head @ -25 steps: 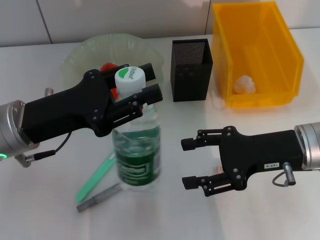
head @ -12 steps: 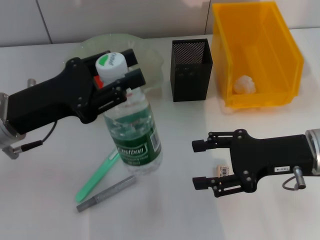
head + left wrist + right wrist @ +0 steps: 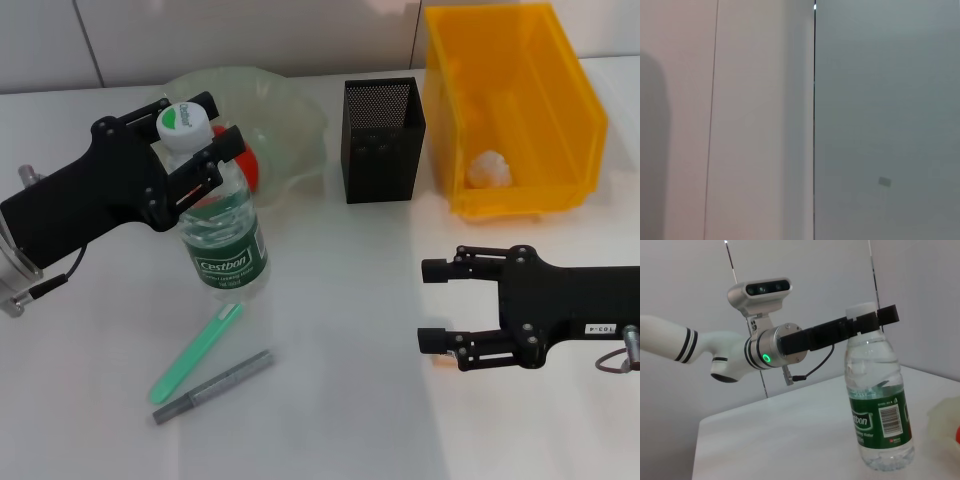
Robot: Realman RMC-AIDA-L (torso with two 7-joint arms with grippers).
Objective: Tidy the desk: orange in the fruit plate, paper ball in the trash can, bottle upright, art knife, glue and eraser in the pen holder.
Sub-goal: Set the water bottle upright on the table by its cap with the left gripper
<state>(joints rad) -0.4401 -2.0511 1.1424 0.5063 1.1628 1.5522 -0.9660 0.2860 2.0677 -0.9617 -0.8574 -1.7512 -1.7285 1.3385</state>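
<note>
Our left gripper is closed on the neck of the bottle, just under its white cap. The bottle is held above the tabletop toward the left side, close in front of the fruit plate at the far edge; in the right wrist view it hangs very nearly upright with its base down.

The main risk we see is in the release. The grip sits high on the neck, so if the jaws open unevenly or the arm pulls away sideways, the cap end could be dragged along and the bottle could topple, most likely toward the fruit plate or onto the green art knife and the grey glue stick lying just in front of it. A fall there could scatter them and make later picks harder. Water inside would slosh and add to any tilt.

The orange shows red in the fruit plate behind the bottle, and the paper ball lies in the yellow trash can at the far right corner. The black mesh pen holder stands between plate and can.

Our right gripper hovers with jaws spread wide over the right front of the tabletop. We cannot see the eraser; it may be hidden under that gripper, so lowering blindly could knock it away.
</note>
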